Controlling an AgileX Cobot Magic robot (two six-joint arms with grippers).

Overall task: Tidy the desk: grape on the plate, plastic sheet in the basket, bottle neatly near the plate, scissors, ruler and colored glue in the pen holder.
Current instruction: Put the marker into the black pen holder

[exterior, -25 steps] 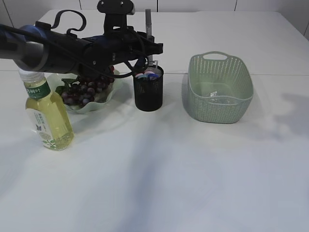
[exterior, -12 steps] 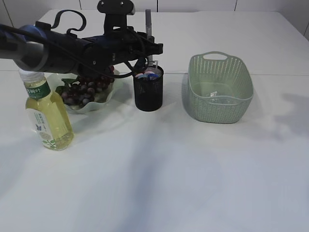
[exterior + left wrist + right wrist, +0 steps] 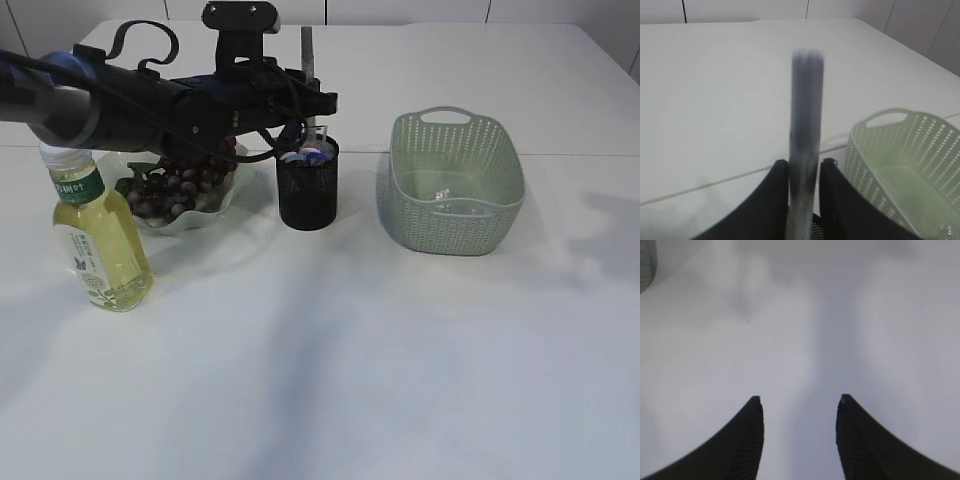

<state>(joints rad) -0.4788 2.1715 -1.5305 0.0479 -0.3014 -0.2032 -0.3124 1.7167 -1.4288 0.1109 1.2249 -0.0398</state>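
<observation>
Left wrist view: left tool [image 3: 802, 200] lets go of the upright ruler [image 3: 805, 125] above the pen holder [image 3: 308, 184].

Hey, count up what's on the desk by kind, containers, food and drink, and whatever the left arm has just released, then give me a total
Containers: 3, the basket, pen holder and plate
Food and drink: 2, the grapes and bottle
Just released by the left gripper: 1, the ruler, a flat grey strip, upright above the pen holder
Total: 6
</observation>
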